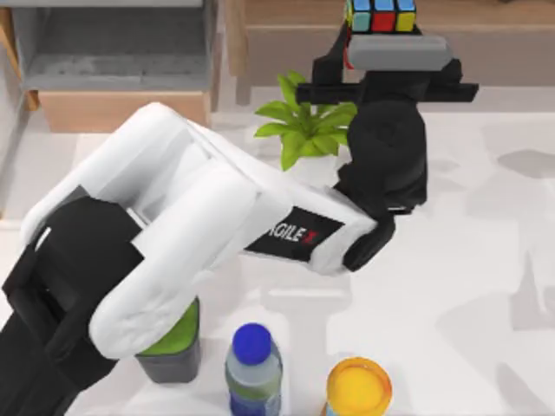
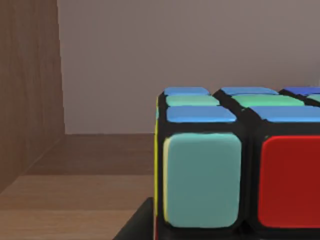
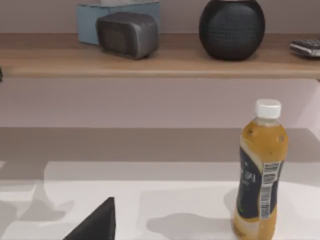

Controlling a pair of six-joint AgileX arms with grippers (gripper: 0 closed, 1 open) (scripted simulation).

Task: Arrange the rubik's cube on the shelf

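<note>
Your left pincer (image 1: 382, 36), at the top view's upper middle, seems closed around the rubik's cube (image 1: 381, 15), holding it at the shelf (image 1: 295, 12). Let go before it sits flat and it could tip off the front edge.

A white table (image 1: 486, 286) stands by a plain pinkish wall (image 3: 150, 100). A grey box (image 1: 113, 52) sits at the back left.

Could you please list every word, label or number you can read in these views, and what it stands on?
"AGILE", part of a longer word, white on a black band on the left arm.
The label and barcode on the juice bottle are too small to read.
</note>
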